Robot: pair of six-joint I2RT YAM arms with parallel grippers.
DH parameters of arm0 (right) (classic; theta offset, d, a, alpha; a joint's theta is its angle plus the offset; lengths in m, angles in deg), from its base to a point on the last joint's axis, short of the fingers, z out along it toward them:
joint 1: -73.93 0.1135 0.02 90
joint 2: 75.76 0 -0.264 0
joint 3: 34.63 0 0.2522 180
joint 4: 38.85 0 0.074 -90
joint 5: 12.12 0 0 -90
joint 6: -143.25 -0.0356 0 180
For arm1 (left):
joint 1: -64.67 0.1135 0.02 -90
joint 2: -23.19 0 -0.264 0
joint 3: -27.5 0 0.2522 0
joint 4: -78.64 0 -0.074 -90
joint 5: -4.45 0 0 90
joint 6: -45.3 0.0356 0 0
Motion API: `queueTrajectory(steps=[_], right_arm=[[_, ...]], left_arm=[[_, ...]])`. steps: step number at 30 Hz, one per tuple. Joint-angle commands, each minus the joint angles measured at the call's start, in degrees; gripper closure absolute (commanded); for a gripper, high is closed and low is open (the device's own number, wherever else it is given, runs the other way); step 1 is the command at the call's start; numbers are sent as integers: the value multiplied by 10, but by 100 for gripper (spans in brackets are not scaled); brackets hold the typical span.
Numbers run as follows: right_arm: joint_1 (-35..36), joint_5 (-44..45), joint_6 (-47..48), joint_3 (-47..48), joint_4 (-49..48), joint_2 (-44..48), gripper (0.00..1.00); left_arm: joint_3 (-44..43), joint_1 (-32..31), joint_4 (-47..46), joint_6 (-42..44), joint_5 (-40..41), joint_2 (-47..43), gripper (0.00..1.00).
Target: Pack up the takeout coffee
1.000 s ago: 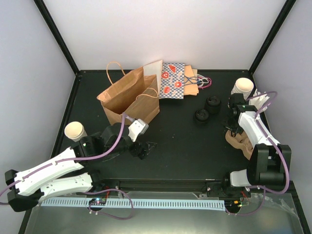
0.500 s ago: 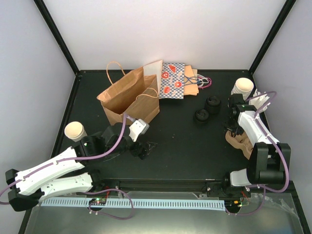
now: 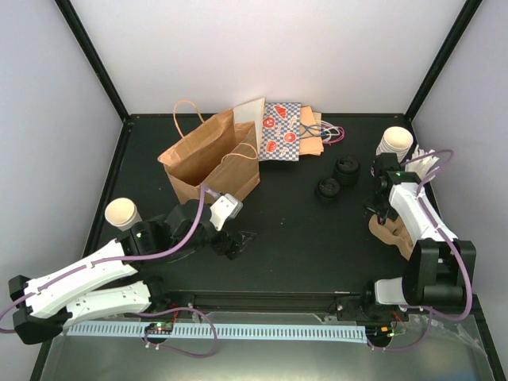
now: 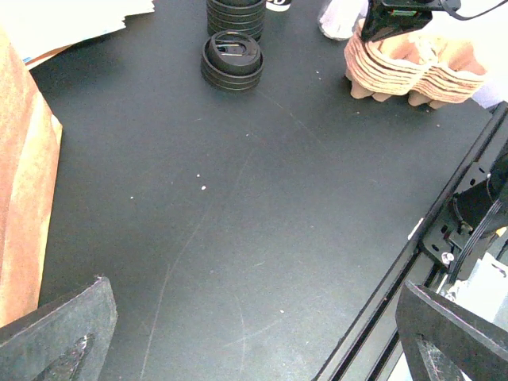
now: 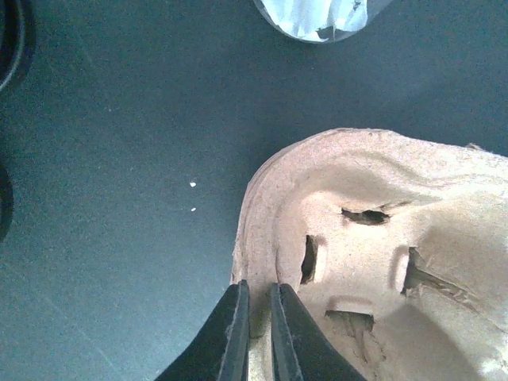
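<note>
No takeout coffee with a lid on it is in view. An uncapped cream paper cup [image 3: 123, 213] stands at the left edge beside my left arm. My right gripper [image 5: 255, 290] is shut on the rim of the top moulded-pulp cup carrier [image 5: 365, 254], one of a stack of carriers [image 3: 393, 234] at the right; in the top view the gripper [image 3: 379, 208] sits at the stack's far edge. My left gripper [image 3: 234, 242] hangs wide open over bare table just in front of the brown paper bag [image 3: 210, 163], with nothing between its fingers [image 4: 55, 333].
Two stacks of loose black lids [image 3: 329, 188] [image 3: 347, 167] sit left of the carriers. A stack of paper cups [image 3: 394, 143] stands at the far right. Flat patterned bags [image 3: 282, 131] lie behind the open brown bag. The table's front rail [image 4: 444, 230] runs near my left gripper.
My right gripper's jaws have closed onto the carrier's rim. The left arm has not moved.
</note>
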Motion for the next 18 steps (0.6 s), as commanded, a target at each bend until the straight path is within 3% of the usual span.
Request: queueTrajectory(steps=[1,18], right_arm=[[-3,7,-2,19,24,20,91],[-3,-41,15,39,56,49,91]], left_arm=[[-4,-1,-2,2,-2,-8,1],[5,-1,-6,-5,-10,-19,1]])
